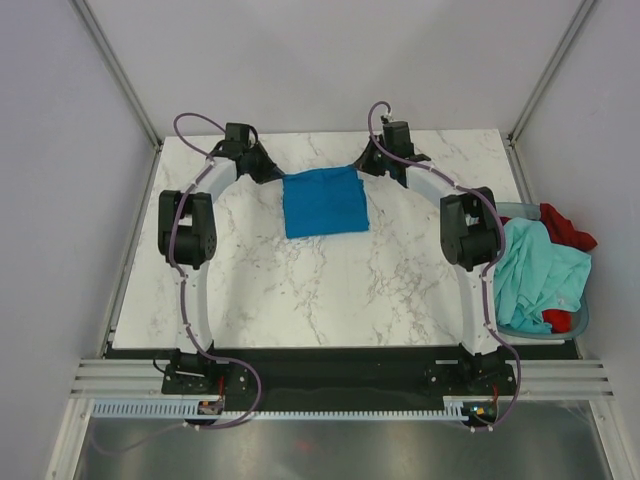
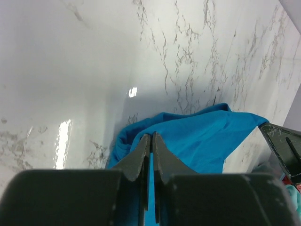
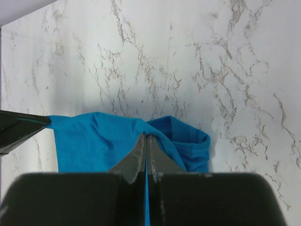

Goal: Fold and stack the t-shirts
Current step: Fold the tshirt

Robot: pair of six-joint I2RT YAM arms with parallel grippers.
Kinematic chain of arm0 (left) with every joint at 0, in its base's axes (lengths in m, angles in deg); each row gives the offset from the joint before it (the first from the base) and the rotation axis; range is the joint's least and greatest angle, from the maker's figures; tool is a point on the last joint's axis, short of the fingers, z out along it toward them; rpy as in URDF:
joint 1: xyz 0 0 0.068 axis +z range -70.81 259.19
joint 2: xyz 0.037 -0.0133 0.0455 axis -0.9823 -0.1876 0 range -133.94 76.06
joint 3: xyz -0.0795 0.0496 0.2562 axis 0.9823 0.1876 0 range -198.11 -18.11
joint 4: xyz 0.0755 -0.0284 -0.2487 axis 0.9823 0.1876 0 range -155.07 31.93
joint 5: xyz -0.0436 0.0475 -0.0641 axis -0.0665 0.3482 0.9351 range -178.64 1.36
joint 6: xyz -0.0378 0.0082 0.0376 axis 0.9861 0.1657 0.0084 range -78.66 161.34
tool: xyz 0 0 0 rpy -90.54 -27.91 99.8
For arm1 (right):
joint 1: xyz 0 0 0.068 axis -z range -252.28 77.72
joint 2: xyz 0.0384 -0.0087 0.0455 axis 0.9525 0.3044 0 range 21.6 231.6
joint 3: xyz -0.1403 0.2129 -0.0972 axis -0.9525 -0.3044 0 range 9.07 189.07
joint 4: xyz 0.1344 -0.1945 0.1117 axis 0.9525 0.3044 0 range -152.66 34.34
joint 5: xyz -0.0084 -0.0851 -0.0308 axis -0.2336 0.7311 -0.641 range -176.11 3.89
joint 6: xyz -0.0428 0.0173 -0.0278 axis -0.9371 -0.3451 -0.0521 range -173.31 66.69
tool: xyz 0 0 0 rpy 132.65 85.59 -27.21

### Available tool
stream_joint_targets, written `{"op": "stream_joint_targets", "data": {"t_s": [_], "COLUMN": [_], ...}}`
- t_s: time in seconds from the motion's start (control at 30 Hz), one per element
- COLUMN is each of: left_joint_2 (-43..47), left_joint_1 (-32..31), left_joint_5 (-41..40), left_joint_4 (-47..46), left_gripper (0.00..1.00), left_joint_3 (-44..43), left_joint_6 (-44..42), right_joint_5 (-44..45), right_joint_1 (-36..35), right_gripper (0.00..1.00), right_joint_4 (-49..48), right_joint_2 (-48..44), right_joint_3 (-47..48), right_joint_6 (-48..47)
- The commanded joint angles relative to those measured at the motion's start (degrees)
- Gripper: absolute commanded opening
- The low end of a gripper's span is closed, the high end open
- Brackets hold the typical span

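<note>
Blue t-shirt [image 1: 325, 202] lies as a roughly square flat packet on the marble table [image 1: 300, 290], toward 12 o'clock from table centre. Left gripper [image 1: 272, 172] sits at the packet's 10 o'clock corner and right gripper [image 1: 368, 165] at its 2 o'clock corner. Both wrist views show the fingers pressed almost together with a thin layer of blue fabric pinched between them. Fabric bunches slightly beside each pinch. Mint-teal t-shirt [image 1: 540, 270] and red t-shirt [image 1: 568, 228] wait crumpled in the basket [image 1: 530, 336] at the table's 3 o'clock edge, not yet folded. Judgement: the step in hand is a two-corner fold or adjustment of the far edge. To do it well, both arms should come down at the far side in step, at equal height, with the edge taut between them. They should lay it square on the table there and release only once it is flat.
</note>
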Motion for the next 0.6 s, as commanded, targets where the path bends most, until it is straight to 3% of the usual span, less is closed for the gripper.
{"op": "stream_joint_targets", "data": {"t_s": [0.0,0.03,0.1,0.13,0.17,0.2,0.23,0.27,0.43,0.57], "left_joint_2": [-1.62,-1.36,-0.40,1.43,2.67,3.73,5.48,6.10,6.55,3.14], "left_joint_1": [1.07,1.68,2.30,2.74,2.83,2.66,2.57,2.57,0.64,-0.95], "left_joint_5": [2.66,2.92,3.28,2.75,1.62,1.43,1.61,2.91,9.94,13.38], "left_joint_4": [-1.26,-1.26,-1.26,-1.18,-1.26,-1.26,-1.18,-1.35,-1.44,-1.53], "left_gripper": [0.11,0.17,0.31,0.37,0.54,0.55,0.55,0.53,0.42,0.40], "left_joint_3": [-5.07,-5.33,-4.90,-3.50,-2.62,-0.78,0.19,1.25,4.77,3.37], "left_joint_6": [-2.93,-2.85,-3.19,-3.54,-3.98,-5.12,-5.65,-5.92,-9.43,-11.19], "right_joint_5": [0.09,-0.08,-1.13,-1.57,-3.40,-4.90,-6.39,-7.45,-13.09,-13.35], "right_joint_1": [0.69,0.78,1.31,1.48,2.01,2.18,2.53,2.97,3.94,4.30], "right_gripper": [0.06,0.19,0.28,0.39,0.45,0.48,0.60,0.63,0.62,0.60], "right_joint_4": [-1.98,-1.55,0.12,1.43,1.36,1.36,2.23,2.67,6.53,7.24], "right_joint_2": [1.82,2.18,2.44,1.92,1.22,-0.01,-0.37,-1.24,-1.43,-0.29], "right_joint_3": [4.62,5.32,7.17,7.00,6.22,4.99,4.46,3.67,0.67,0.06], "right_joint_6": [1.11,0.85,-0.37,-0.99,-2.39,-3.36,-4.24,-6.34,-12.59,-15.76]}}
